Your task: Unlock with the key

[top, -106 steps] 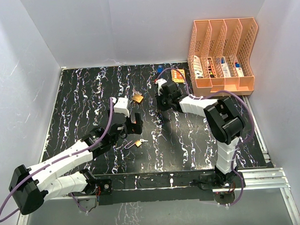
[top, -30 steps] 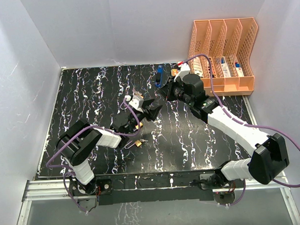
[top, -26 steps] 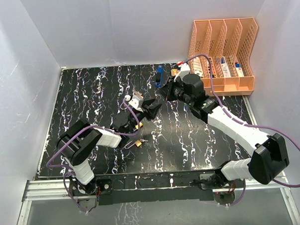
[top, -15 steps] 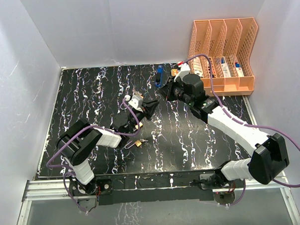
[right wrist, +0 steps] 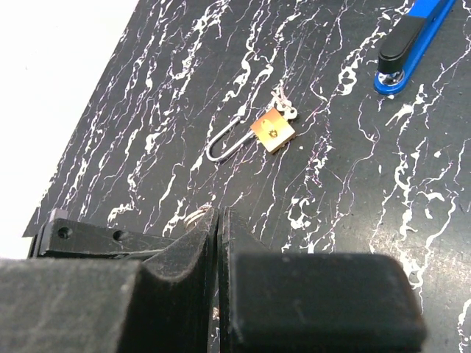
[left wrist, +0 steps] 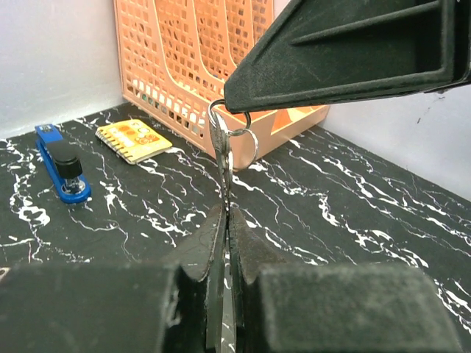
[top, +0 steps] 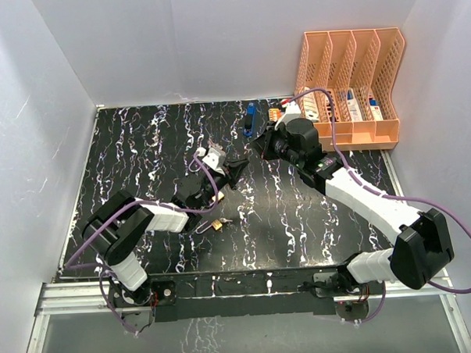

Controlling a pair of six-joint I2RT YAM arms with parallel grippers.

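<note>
A silver key (left wrist: 221, 158) on a ring (left wrist: 243, 136) hangs in mid-air over the table's middle. My right gripper (top: 256, 147) is shut on its upper end, and in the right wrist view only the ring (right wrist: 193, 217) peeks out beside the shut gripper (right wrist: 218, 211). My left gripper (top: 236, 165) meets it from the left and is shut (left wrist: 224, 209) on the key's blade. A small brass padlock (top: 216, 223) lies on the black mat nearer the arm bases. Its silver shackle sticks out and more keys (right wrist: 284, 112) lie at the padlock (right wrist: 272, 131).
An orange file rack (top: 349, 85) stands at the back right, the same rack (left wrist: 206, 66) filling the left wrist view's background. A blue stapler (top: 250, 118) and a yellow notepad (left wrist: 134, 140) lie to the left of it. White walls enclose the marbled mat (top: 140, 141).
My left gripper's fingers have closed from wide open onto the key blade. Both arms have moved, the right one well upward, with the right gripper holding the key all along.
</note>
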